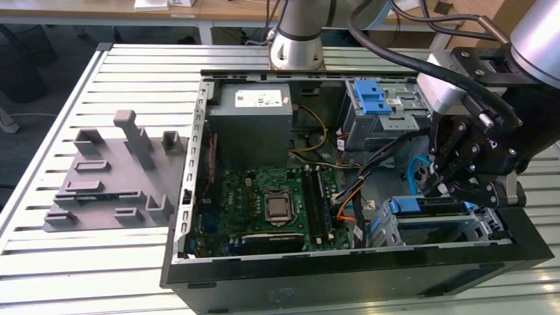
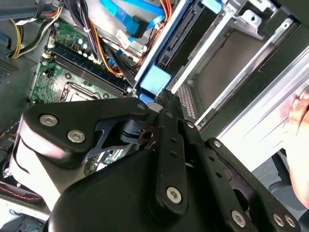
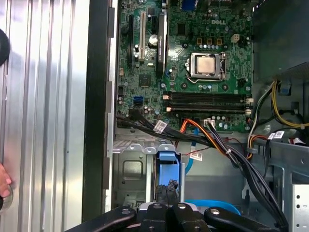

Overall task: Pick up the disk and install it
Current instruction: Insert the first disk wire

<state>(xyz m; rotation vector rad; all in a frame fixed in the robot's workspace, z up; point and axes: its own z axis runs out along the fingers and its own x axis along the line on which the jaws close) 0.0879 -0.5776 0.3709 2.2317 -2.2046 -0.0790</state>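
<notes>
The disk [image 1: 421, 205], blue rail uppermost, stands on edge in the grey drive cage [image 1: 486, 227] at the open computer case's [image 1: 350, 270] near corner on the exterior view's right, with the gripper [image 3: 167, 186], fingers pressed together, down at that rail, beside the motherboard [image 1: 262, 203].

In the exterior view the black gripper [image 1: 448, 190] covers a part of the flat silver-grey disk with blue plastic rails [image 1: 427, 205], and the metal bay hides its lower side. The grey robot arm [image 1: 298, 39] is cut off by the picture's edge. In the second wrist view a person's hand [image 2: 300, 116] is blurred and cut off. In the first wrist view the hand [image 3: 4, 186] is also cut off.
</notes>
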